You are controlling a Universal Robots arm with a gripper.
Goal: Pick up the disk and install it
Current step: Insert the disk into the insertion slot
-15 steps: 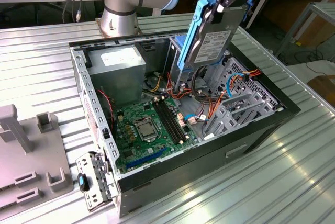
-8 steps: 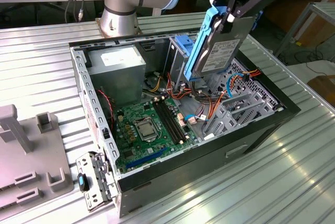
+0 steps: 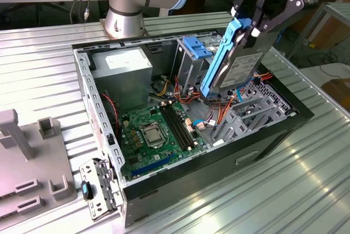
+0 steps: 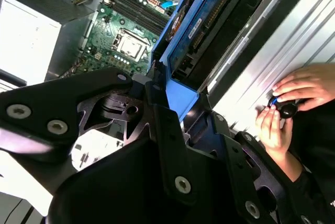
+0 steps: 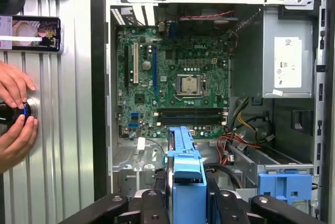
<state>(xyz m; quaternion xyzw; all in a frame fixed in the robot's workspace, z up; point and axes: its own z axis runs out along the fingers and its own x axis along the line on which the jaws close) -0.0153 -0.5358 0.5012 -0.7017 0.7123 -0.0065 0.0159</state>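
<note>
The black two-fingered gripper (image 3: 249, 26) clamps the top of the flat grey metal disk (image 3: 236, 70) in its bright blue plastic carrier. It hangs tilted beneath, over the open black computer case (image 3: 262, 152). Red-orange cables (image 3: 220, 109) lie under its lower end, perhaps touching; a blue plastic bracket (image 3: 196, 48) stands beside.

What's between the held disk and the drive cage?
Only cables show. The gripper holds the disk tilted above the open case; red and orange cables lie under its lower end, near the drive cage.
</note>
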